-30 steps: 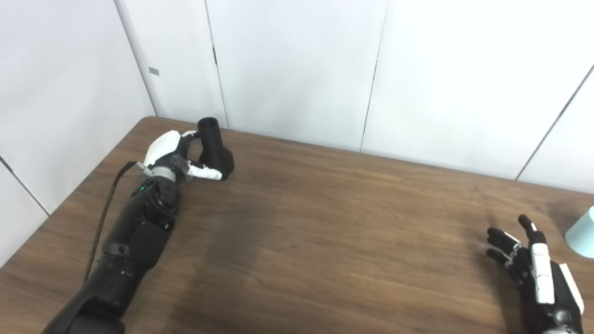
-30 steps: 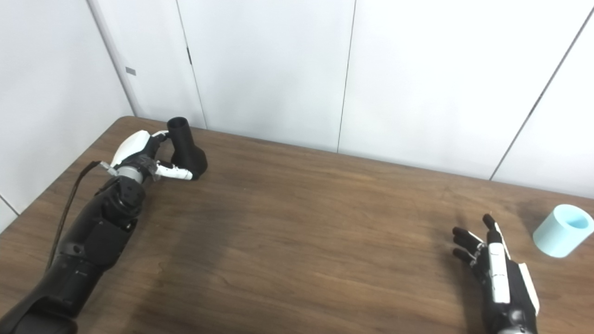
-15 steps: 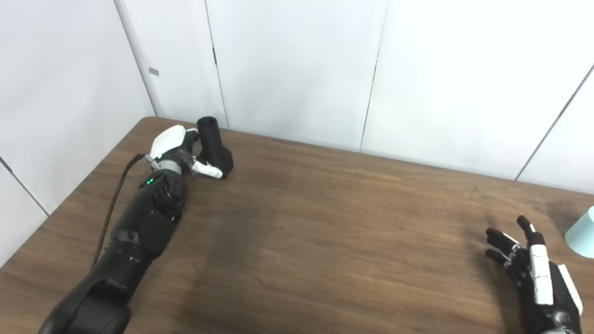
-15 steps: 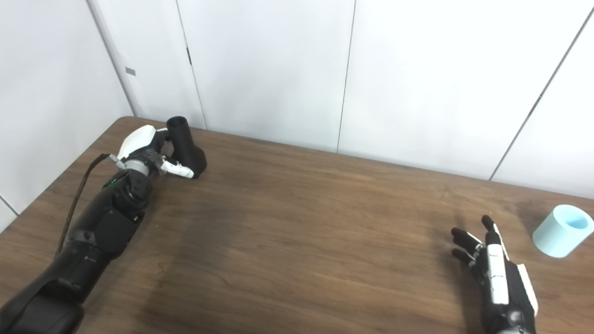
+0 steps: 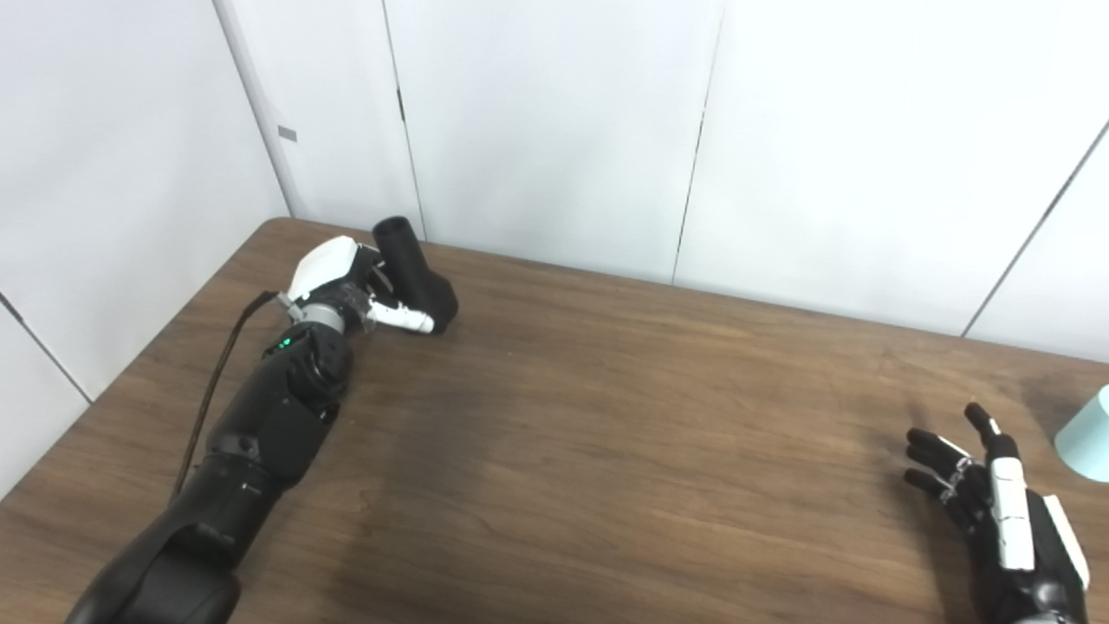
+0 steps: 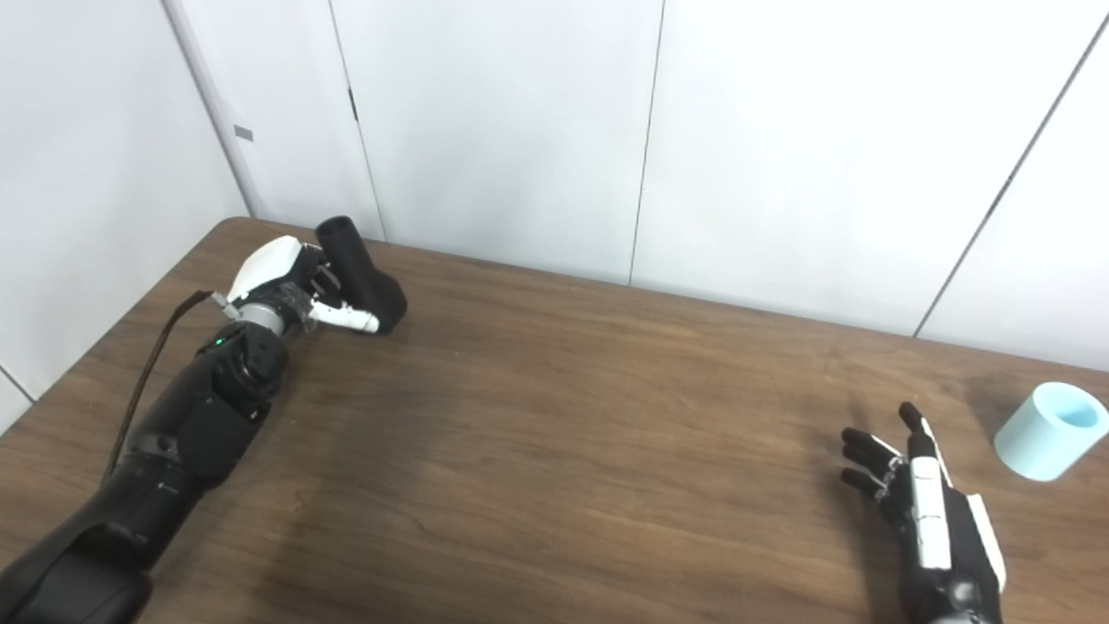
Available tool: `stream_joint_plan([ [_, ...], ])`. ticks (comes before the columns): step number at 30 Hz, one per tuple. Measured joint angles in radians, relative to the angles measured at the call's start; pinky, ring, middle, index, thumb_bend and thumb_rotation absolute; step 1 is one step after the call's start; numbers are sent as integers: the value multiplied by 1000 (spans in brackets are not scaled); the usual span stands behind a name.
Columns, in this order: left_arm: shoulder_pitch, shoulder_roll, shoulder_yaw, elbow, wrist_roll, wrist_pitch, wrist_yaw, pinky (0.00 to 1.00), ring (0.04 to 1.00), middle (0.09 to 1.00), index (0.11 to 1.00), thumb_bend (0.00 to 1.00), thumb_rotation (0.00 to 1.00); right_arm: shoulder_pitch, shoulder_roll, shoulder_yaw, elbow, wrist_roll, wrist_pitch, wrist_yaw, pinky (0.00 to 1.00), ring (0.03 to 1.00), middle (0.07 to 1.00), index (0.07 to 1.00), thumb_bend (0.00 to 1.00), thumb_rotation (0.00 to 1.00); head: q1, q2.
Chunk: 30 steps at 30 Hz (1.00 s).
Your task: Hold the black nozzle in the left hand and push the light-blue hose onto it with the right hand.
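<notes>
While the black nozzle (image 5: 414,276) leans in the far left corner of the tabletop (image 5: 606,433) in the left eye view, its narrow tube end up and toward the wall and its flared base toward the middle, the task looks barely begun: the left hand (image 5: 346,286) is at the nozzle's side, its white thumb lying along the base and the fingers (image 5: 374,276) curled against the tube, but whether they grip it firmly or only rest on it I cannot tell. The nozzle seems tipped on its base rather than lifted clear. At the right edge only a sliver of the light-blue hose (image 5: 1087,442) shows, with the right hand (image 5: 996,511) near it but apart, palm turned inward, fingers spread and holding nothing. Seen from the right eye view, the hose piece (image 6: 1050,431) shows whole: a short light-blue cylinder lying tilted on the tabletop, open end up and to the right, untouched. The right hand (image 6: 923,511) is just to its left, forearm coming up from the bottom edge, dark fingers (image 6: 866,459) fanned apart and pointing away from the robot. The left arm stretches long and low across the tabletop to the corner, wrist bent toward the nozzle. Still to do, by my judgement: secure and raise the nozzle, pick up the hose, bring the two together across the wide gap, and push on.
</notes>
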Motion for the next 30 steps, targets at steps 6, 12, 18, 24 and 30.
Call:
stream_joint_plan([
  [6,3,0,-4,-4,7,1,1,403,450,525,471,502,0,0,0,0,0,0,0,0,714,781,745,947,387,1000,0,3],
  [12,25,-7,-4,-28,11,0,35,374,431,519,474,503,0,0,0,0,0,4,1,0,710,780,745,943,396,1000,-3,6],
  [18,57,-20,-8,-84,17,0,46,344,405,506,483,503,0,0,0,0,0,4,1,-1,703,784,737,943,385,1000,-11,8],
  [24,100,-42,-30,-192,27,2,25,345,404,508,485,503,0,1,2,3,-1,-4,1,-4,694,784,726,940,394,1000,-23,14],
  [30,126,-59,-71,-319,74,16,-11,366,407,502,491,503,0,0,12,3,-1,-5,0,-9,684,774,726,939,409,1000,-35,18],
])
